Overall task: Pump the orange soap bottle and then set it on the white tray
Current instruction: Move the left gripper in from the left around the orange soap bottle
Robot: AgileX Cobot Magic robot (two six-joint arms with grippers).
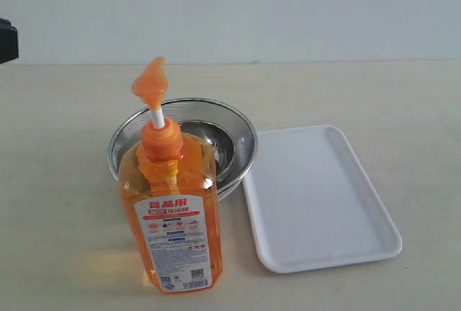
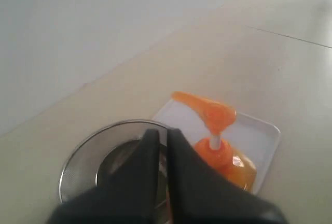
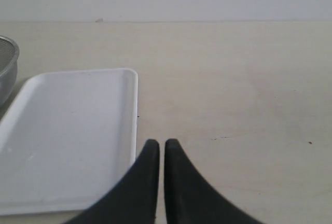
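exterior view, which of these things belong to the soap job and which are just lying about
In the job:
- orange soap bottle, upright, not yet on the tray
- white tray, nothing on it, to the right of the bottle

Just lying about:
- steel mesh bowl, right behind the bottle

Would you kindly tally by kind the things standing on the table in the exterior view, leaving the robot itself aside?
orange soap bottle: 1
steel mesh bowl: 1
white tray: 1
Total: 3
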